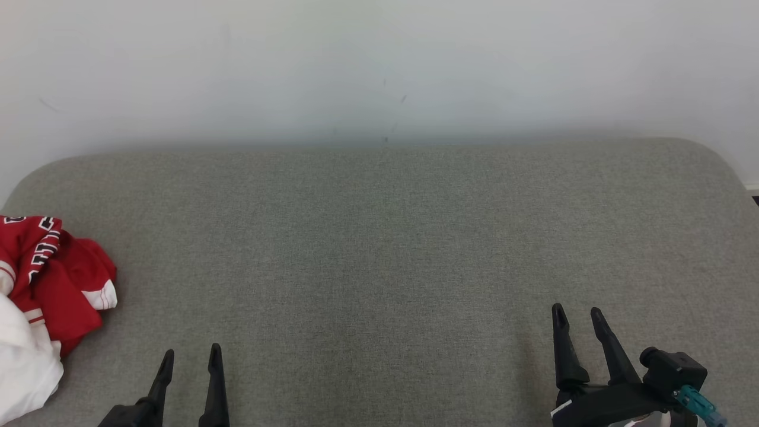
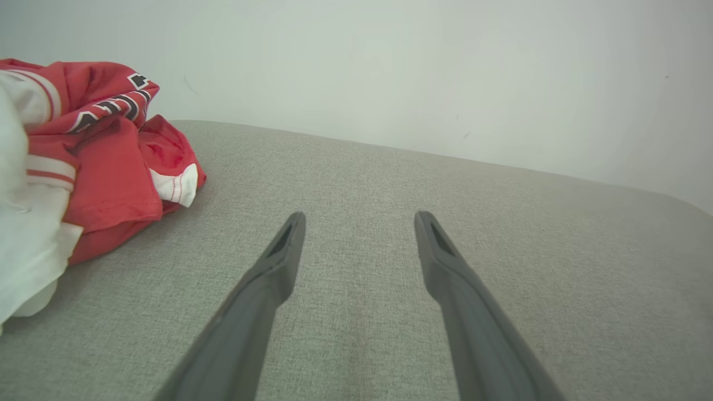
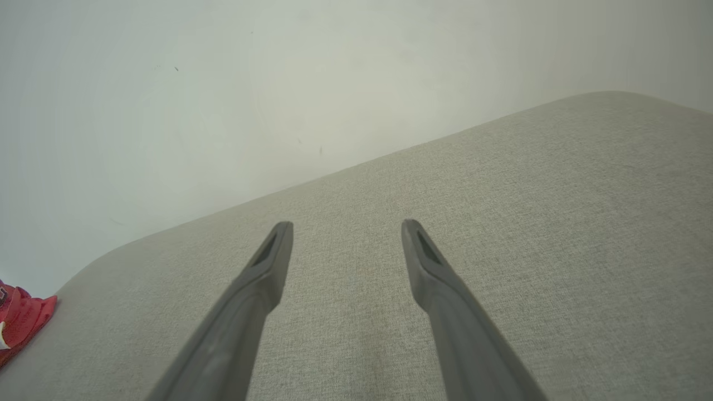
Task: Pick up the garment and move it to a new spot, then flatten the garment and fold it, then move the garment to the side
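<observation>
A crumpled red and white garment [image 1: 47, 296] with black lettering lies bunched at the far left edge of the grey fabric surface [image 1: 379, 249]. In the left wrist view the garment [image 2: 94, 167] sits left of the fingers, apart from them. A red corner of the garment [image 3: 19, 320] peeks in at the left edge of the right wrist view. My left gripper [image 1: 191, 353] stands open at the lower left, empty, a short way right of the garment. My right gripper [image 1: 577, 313] is open and empty at the lower right, far from it.
A pale wall [image 1: 379, 65] rises directly behind the padded surface, whose back corners are rounded. The surface's right edge [image 1: 744, 184] drops off near a dark strip of floor.
</observation>
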`<state>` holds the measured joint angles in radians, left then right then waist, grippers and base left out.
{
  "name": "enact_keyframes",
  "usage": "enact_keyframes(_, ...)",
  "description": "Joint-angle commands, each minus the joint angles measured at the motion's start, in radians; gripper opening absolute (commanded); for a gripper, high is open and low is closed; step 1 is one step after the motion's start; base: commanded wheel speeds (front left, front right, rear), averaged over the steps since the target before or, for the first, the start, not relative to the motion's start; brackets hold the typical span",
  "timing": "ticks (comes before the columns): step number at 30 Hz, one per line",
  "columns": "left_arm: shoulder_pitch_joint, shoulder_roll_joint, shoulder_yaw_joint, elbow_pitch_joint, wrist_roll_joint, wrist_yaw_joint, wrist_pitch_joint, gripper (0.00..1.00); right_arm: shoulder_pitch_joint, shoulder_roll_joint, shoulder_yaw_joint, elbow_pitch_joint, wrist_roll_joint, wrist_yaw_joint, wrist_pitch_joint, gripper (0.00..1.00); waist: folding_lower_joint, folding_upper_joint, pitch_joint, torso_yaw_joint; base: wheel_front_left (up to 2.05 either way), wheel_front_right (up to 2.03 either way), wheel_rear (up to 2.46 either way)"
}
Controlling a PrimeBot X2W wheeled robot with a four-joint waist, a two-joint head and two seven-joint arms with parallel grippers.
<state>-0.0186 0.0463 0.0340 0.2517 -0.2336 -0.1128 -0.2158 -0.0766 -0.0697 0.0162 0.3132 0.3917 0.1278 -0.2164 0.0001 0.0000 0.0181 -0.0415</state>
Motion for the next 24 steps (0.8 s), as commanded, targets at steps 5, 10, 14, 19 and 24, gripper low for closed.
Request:
enact_keyframes(5,0.015,0.006,-0.003,0.002,0.060,0.007,-0.019,1.00,0.004,0.004,-0.006,0.004,-0.063,0.004,-0.018,1.00,-0.0001,0.0000,0.001,-0.004,0.00,0.00,0.00)
enact_keyframes(10,0.015,0.006,-0.004,0.004,0.100,0.009,-0.029,1.00,0.006,0.007,-0.013,0.010,-0.105,0.004,-0.027,1.00,-0.0001,0.0000,0.001,-0.007,0.00,0.00,0.00)
enact_keyframes(14,0.018,0.006,-0.003,0.008,0.129,0.012,-0.036,1.00,0.006,0.009,-0.017,0.015,-0.142,0.004,-0.034,1.00,-0.0001,0.0000,0.001,-0.010,0.00,0.00,0.00)
enact_keyframes(19,0.021,0.006,-0.007,0.009,0.161,0.014,-0.044,1.00,0.006,0.010,-0.020,0.021,-0.181,0.004,-0.043,1.00,-0.0001,0.0000,0.000,-0.012,0.00,0.00,0.00)
enact_keyframes(24,0.026,0.006,-0.009,0.013,0.195,0.015,-0.052,1.00,0.004,0.006,-0.013,0.033,-0.229,0.005,-0.051,1.00,-0.0001,0.0000,0.000,-0.013,0.00,0.00,0.00)
